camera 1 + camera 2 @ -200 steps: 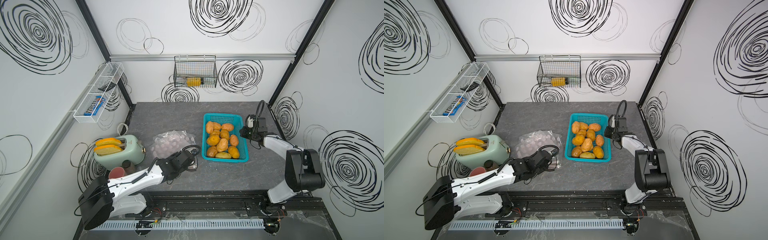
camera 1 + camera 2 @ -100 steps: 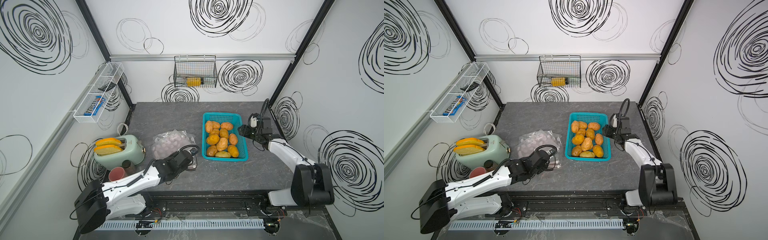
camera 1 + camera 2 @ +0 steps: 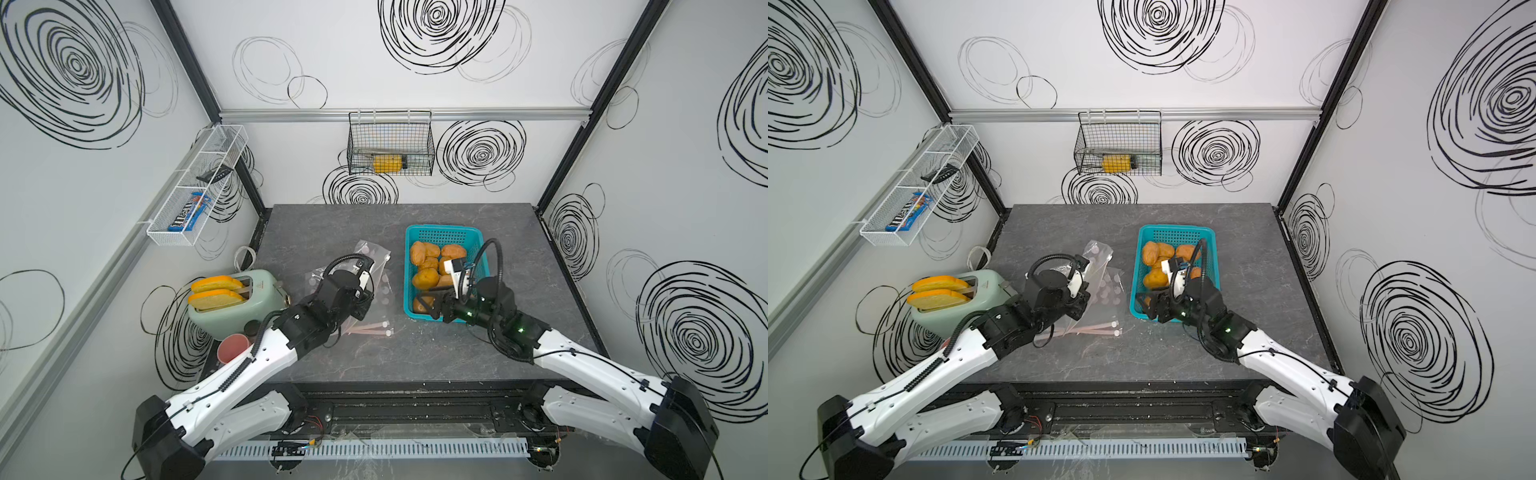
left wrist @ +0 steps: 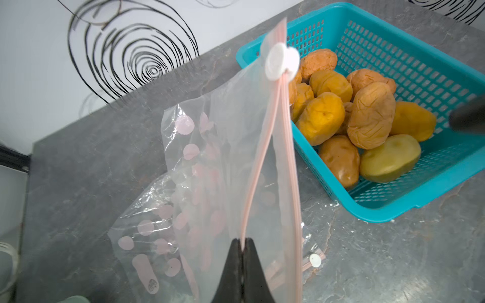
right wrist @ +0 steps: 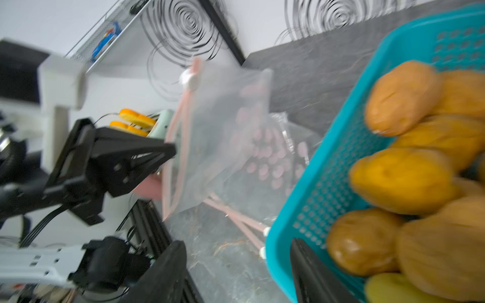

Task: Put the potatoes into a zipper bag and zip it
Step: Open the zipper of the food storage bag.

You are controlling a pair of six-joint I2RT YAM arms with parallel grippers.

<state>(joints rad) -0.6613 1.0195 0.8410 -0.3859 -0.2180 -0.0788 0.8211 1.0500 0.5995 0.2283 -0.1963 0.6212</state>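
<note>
Several orange-brown potatoes [image 3: 426, 277] [image 3: 1156, 253] and one paler yellow-green one [image 4: 388, 157] lie piled in a teal basket [image 3: 442, 230] [image 4: 420, 199]. My left gripper [image 4: 242, 242] is shut on the pink zip rim of a clear zipper bag [image 4: 236, 157] with pink dots. The bag hangs raised above the table, its mouth parted a little below the white slider [image 4: 280, 64]. My right gripper [image 5: 237, 244] [image 3: 432, 309] is open at the basket's near left corner and holds nothing. One of its fingers is by the potatoes, the other over the table.
More clear bags [image 3: 374, 328] lie flat on the grey table under the raised one. A mint toaster [image 3: 232, 299] holding toast and a red cup [image 3: 232, 347] stand at the front left. A wire basket [image 3: 390, 149] hangs on the back wall, a white wire shelf [image 3: 195, 187] on the left wall.
My right arm swung from the basket's far right side to its near left corner, and its gripper opened. My left gripper lifted one bag up off the heap.
</note>
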